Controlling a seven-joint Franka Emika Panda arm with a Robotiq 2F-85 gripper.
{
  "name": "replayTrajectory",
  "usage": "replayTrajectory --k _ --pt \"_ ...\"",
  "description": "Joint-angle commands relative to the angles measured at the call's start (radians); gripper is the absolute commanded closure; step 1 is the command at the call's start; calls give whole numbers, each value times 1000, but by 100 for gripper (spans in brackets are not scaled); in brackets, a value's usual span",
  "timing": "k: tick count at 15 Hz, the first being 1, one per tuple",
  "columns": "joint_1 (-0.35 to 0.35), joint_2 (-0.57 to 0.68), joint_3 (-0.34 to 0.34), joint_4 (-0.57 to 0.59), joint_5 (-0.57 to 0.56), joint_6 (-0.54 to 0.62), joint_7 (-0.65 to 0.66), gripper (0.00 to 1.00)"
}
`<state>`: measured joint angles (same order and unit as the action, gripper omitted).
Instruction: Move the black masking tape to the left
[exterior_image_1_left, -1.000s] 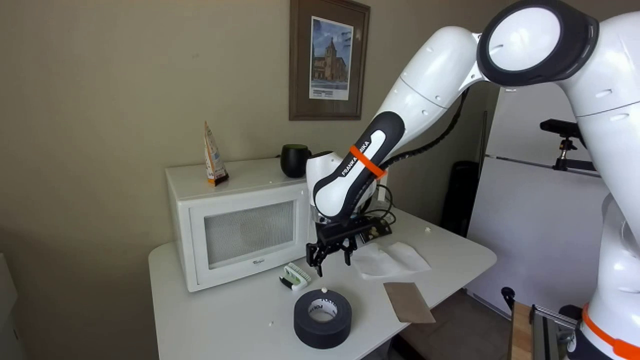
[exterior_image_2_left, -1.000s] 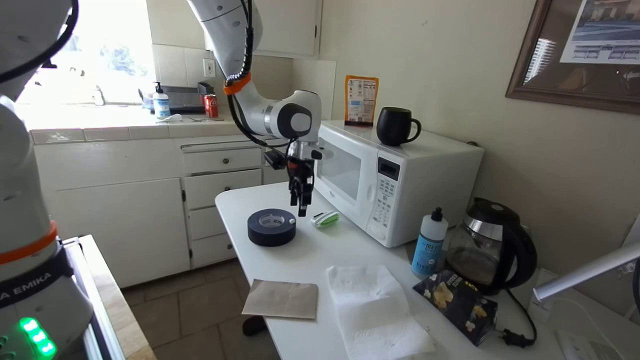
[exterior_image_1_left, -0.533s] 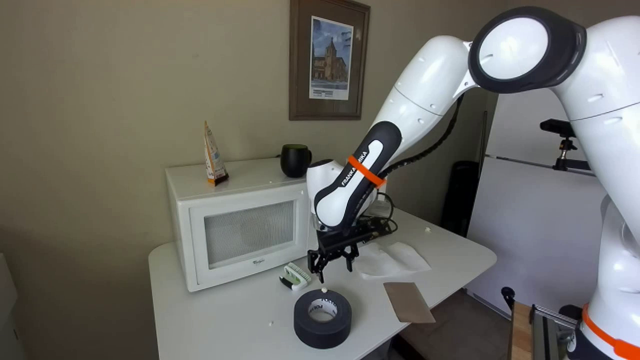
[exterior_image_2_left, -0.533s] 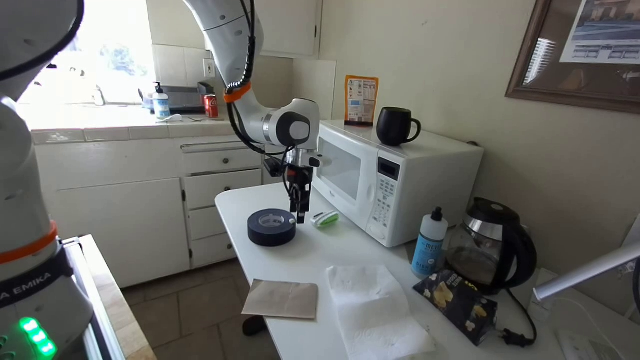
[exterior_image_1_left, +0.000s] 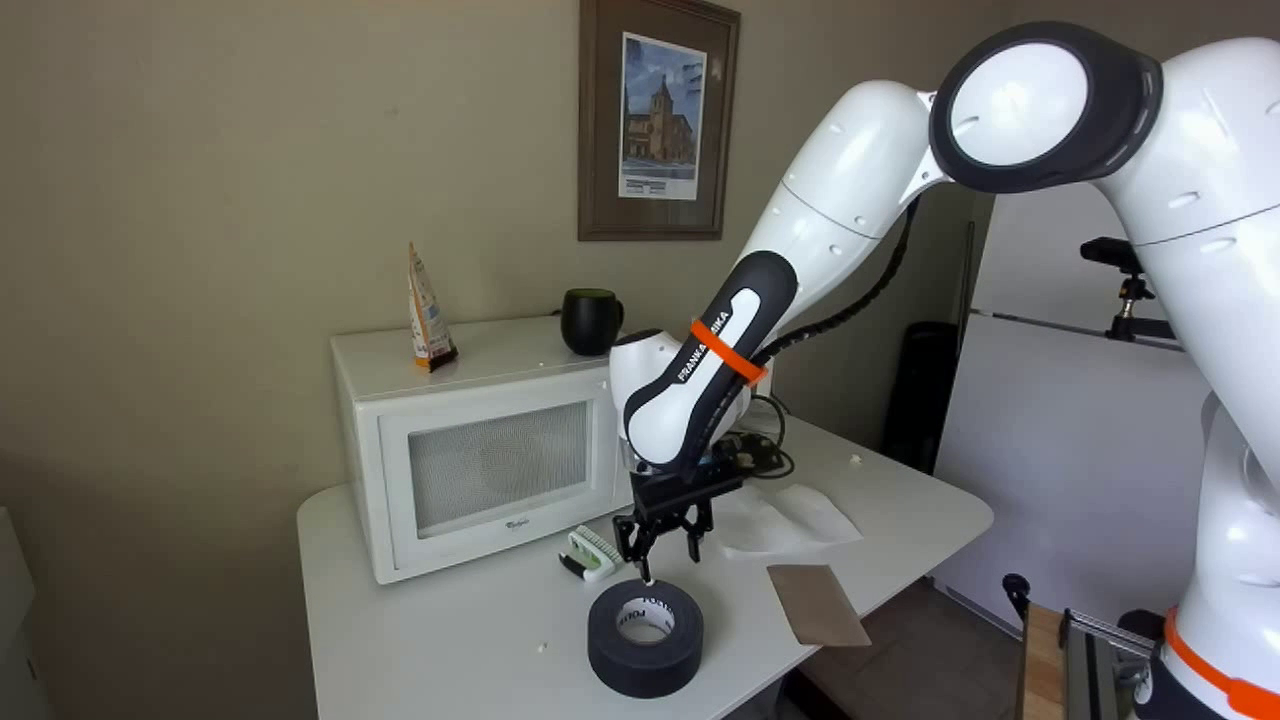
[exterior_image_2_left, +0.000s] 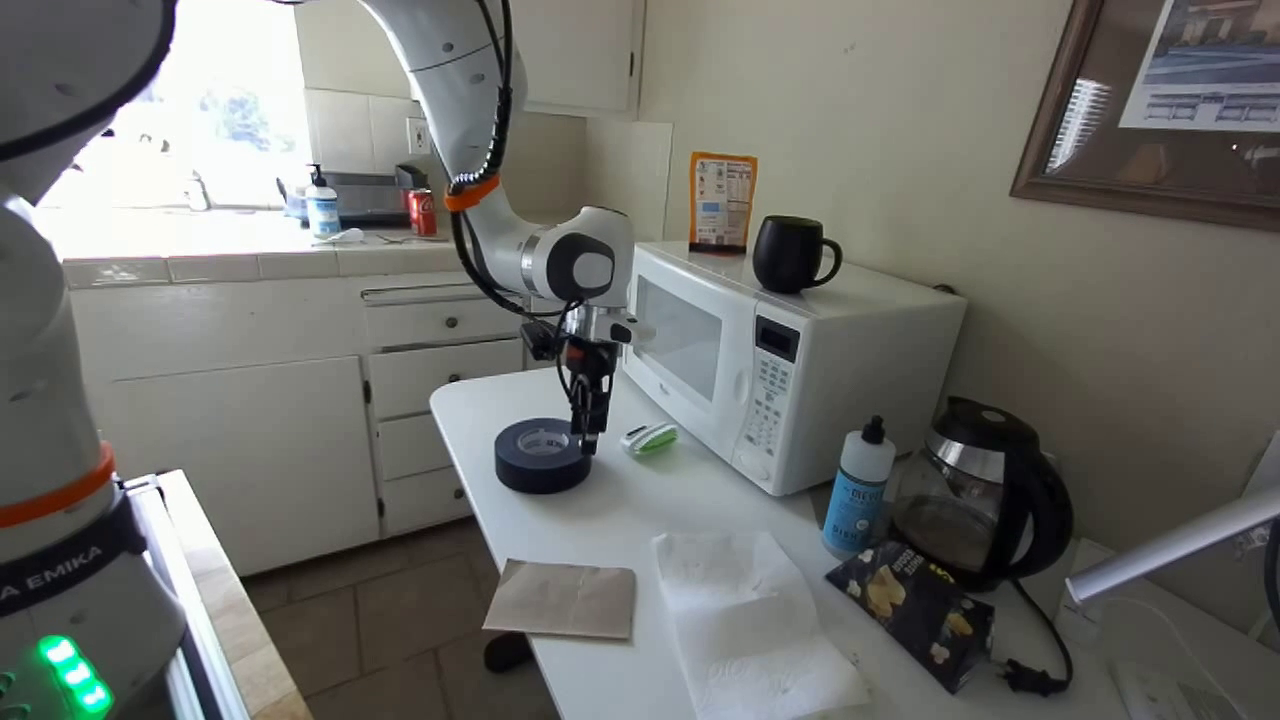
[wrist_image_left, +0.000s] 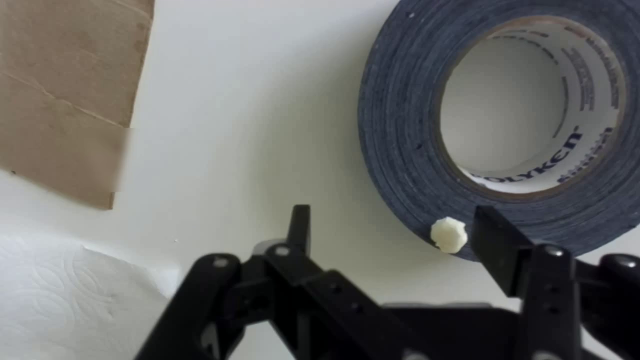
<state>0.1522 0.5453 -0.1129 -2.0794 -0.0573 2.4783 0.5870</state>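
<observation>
The black masking tape (wrist_image_left: 395, 115) lies flat on the white table in both exterior views, its white printed core facing up. A small whitish lump (wrist_image_left: 448, 234) rests on its rim. Over the tape's microwave-side edge hangs my gripper (wrist_image_left: 391, 207), pointing down with its jaws apart and nothing held. In the wrist view the right finger (wrist_image_left: 500, 250) overlaps the tape's rim just beside the lump, while the left finger (wrist_image_left: 300, 225) is over bare table. An exterior view has the gripper (exterior_image_2_left: 588, 447) in front of the tape's side (exterior_image_2_left: 540, 475); whether a fingertip touches cannot be made out.
Close by lies a green-and-white brush (exterior_image_1_left: 591, 553), in front of the microwave (exterior_image_1_left: 495, 470). A brown paper piece (exterior_image_2_left: 562, 598) overhangs the table edge beside a paper towel (exterior_image_2_left: 750, 620). A bottle (exterior_image_2_left: 858, 490) and coffee pot (exterior_image_2_left: 965, 490) stand past the microwave.
The gripper has come down to the tape's edge, and its jaws have drawn slightly closer together. Tape and other objects stay where they were.
</observation>
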Motion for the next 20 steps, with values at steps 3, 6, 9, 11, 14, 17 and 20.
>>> replayTrajectory --k 3,6,9,11,14,17,20 --pt "-7 27 28 9 52 41 -26 21" --pt "-4 37 28 14 61 62 -24 28" --pt "-1 48 24 17 69 93 -22 38" --pt "0 52 23 17 73 112 -23 36" --pt "3 56 22 15 77 129 -24 46" --pt "4 57 19 13 77 141 -25 63" --pt "6 54 17 10 76 144 -26 85"
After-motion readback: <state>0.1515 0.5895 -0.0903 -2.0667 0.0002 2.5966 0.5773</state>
